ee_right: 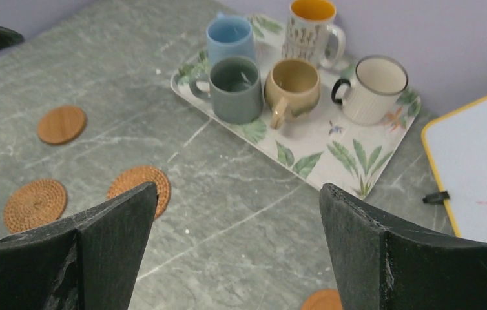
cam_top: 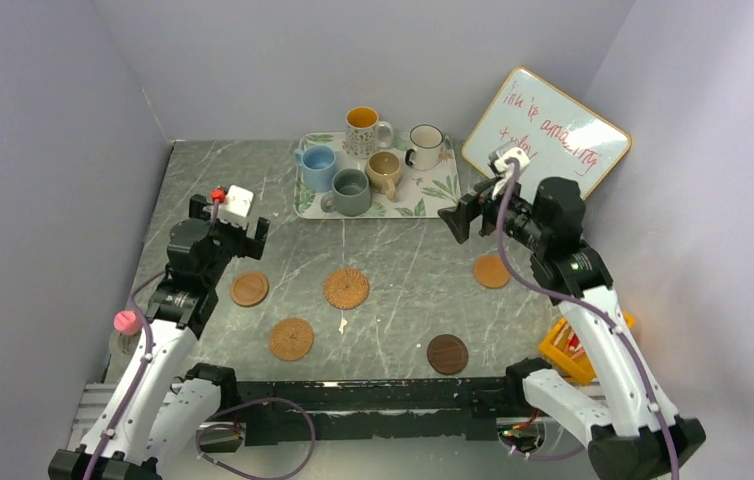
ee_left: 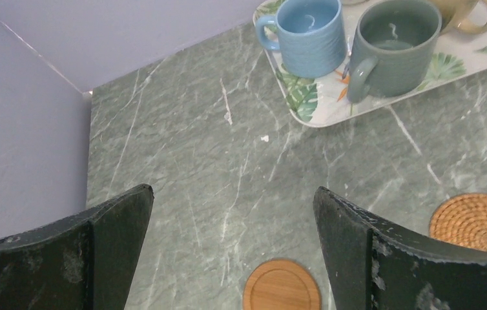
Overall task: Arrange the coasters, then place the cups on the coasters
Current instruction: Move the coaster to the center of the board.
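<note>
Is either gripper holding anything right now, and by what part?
Nothing is held. The left gripper and right gripper both stand open and empty above the table.

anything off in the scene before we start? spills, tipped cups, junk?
Nothing tipped or spilled: all five cups stand upright on the tray. The five coasters lie scattered on the table, none stacked. Only oddity: a small white scrap among them; can't tell what it is.

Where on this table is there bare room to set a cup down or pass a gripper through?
Free: the far-left corner beside the tray; the gap between the middle woven coaster and the right smooth coaster. Crowded: the five cups packed on the tray.
</note>
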Available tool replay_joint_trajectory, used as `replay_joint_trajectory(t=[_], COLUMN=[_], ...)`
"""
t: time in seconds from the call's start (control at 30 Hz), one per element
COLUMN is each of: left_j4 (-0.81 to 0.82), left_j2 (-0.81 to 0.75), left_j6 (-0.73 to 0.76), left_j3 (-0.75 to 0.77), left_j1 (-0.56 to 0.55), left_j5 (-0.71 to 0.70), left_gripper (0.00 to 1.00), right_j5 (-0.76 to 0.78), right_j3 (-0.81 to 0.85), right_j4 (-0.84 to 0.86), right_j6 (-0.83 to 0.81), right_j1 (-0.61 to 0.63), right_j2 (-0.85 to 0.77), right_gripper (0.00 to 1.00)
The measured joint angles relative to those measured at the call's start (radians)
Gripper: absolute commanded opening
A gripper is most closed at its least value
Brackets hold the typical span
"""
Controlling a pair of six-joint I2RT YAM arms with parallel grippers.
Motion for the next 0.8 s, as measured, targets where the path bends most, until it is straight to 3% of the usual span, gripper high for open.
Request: replay_joint_trajectory(t=[0.17,0.47,0.8], left_j4=[-0.052,-0.035,-0.038], left_j2=[0.04,0.062,0.072], left_j6=[0.061,0.07,0.068], left_j3=[0.034,-0.082,-0.083], left_j1=[0.0,-0.001,-0.001], left_j5=[-0.02,0.035,0.051], left_gripper=[1.0,1.0,1.0], right_j5=[0.008,0.068,0.122], right_j3=[0.034,-0.043,-0.071], right_j4=[-0.075,-0.063,-0.057], right_j6=[-0.023,-0.048,-0.071], right_j1=[0.002,0.117,0.157], right_j2=[0.105,0.157,0.262], right_gripper=[1.0,1.0,1.0])
